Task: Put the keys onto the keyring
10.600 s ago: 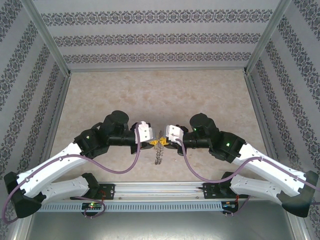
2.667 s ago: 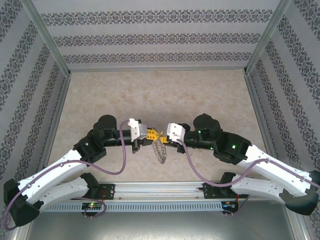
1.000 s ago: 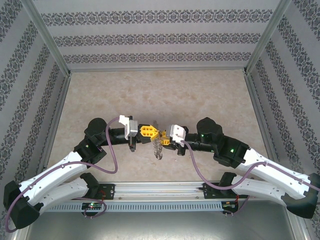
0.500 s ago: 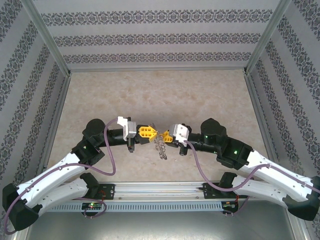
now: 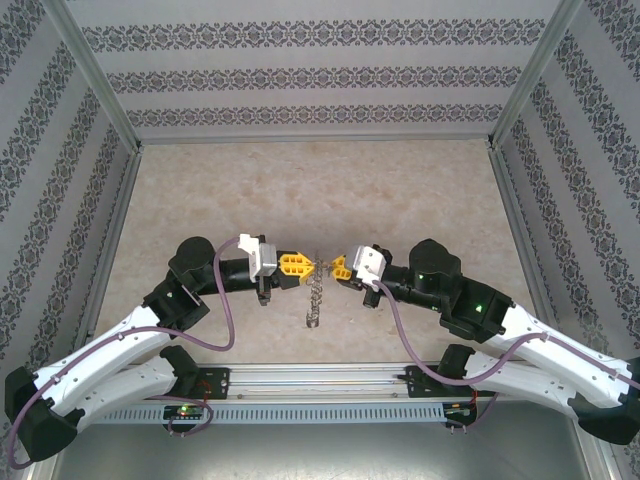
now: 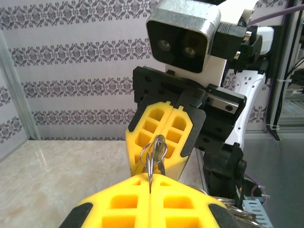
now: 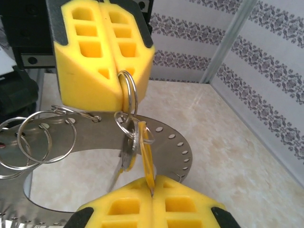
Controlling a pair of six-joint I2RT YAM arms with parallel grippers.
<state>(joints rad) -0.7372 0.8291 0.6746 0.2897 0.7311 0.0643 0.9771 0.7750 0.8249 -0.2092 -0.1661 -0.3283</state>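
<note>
The key (image 7: 148, 159), yellow-headed, sits pinched in the right pincer (image 7: 153, 186), whose jaws are pressed together on it. Touching it, a wire loop (image 7: 127, 92) of the keyring (image 7: 168, 137) is clamped in the left pincer (image 7: 118, 71), and the flat ring hangs below over the worktop (image 5: 300, 180). This looks like the threading step, though I can't tell if the key is on yet. Next, the key's hole needs working along the loop's coil, with the right grip firm.

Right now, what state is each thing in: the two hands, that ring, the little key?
Left hand: shut on a small wire loop.
Right hand: shut on the tiny yellow-orange key.
Flat grey metal keyring: hanging below both hands.
Key: pinched beside the loops; threaded or not, unclear.
</note>
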